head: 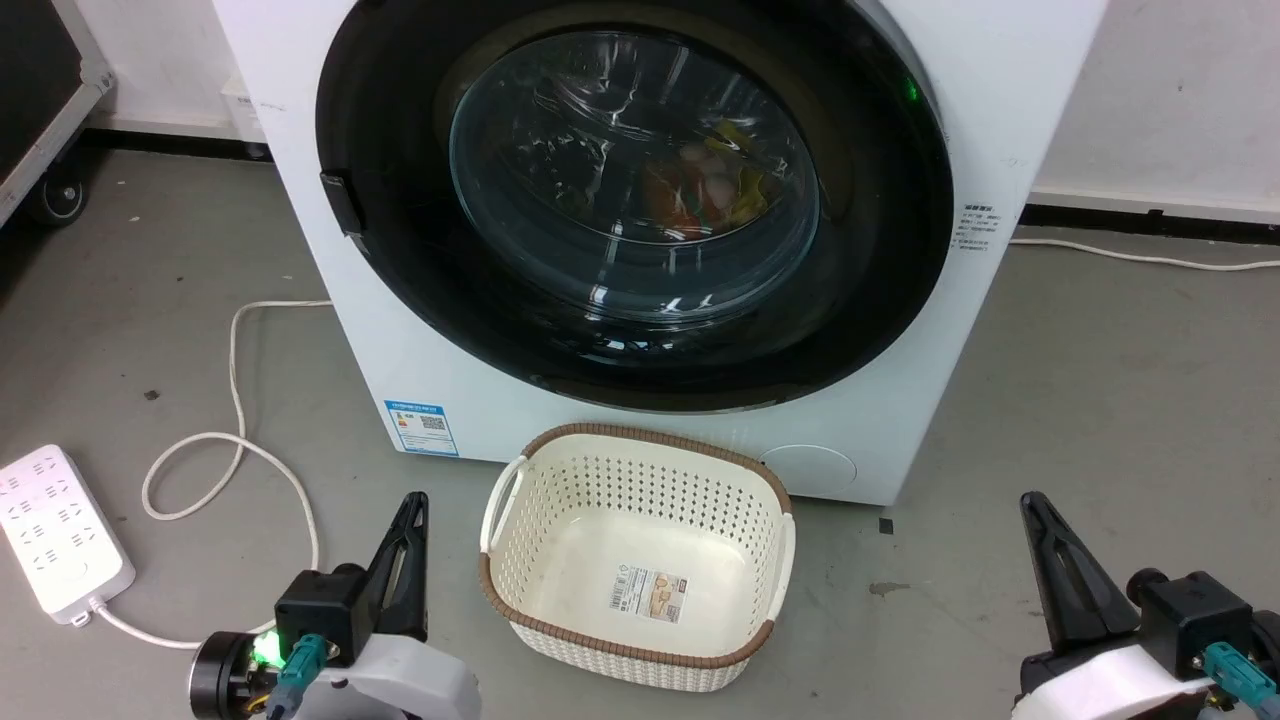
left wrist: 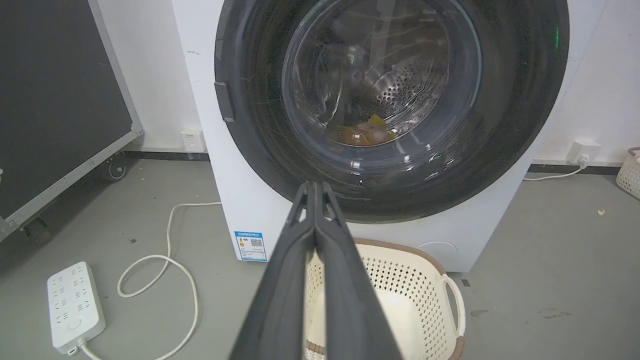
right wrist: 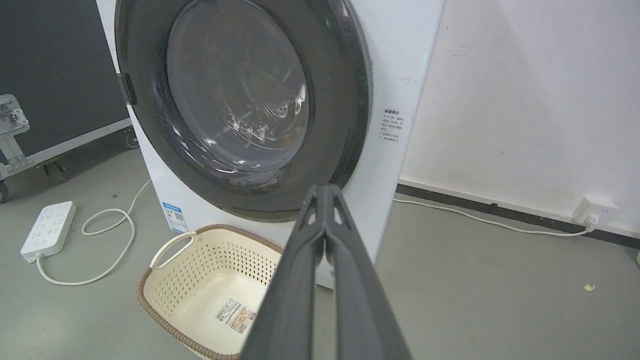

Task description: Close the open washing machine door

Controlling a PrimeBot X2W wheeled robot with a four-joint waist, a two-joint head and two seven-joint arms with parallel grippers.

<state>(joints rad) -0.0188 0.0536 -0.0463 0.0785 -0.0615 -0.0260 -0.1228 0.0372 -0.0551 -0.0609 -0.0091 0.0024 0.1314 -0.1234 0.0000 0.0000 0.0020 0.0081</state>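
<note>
The white washing machine (head: 330,260) (left wrist: 240,200) (right wrist: 400,75) stands straight ahead. Its round glossy black door (head: 880,270) (left wrist: 510,100) (right wrist: 335,100) lies flat against the front, and coloured laundry shows through the glass bowl (head: 635,175). My left gripper (head: 412,505) (left wrist: 314,186) is shut and holds nothing, low at the left, short of the machine. My right gripper (head: 1032,503) (right wrist: 325,189) is shut too and holds nothing, low at the right, apart from the door.
A cream perforated basket with a brown rim (head: 520,475) (left wrist: 450,280) (right wrist: 165,250) sits on the floor right before the machine, between my arms. A white power strip (head: 55,530) and its looping cord (head: 240,440) lie at the left. A black wheeled case (left wrist: 50,110) stands further left.
</note>
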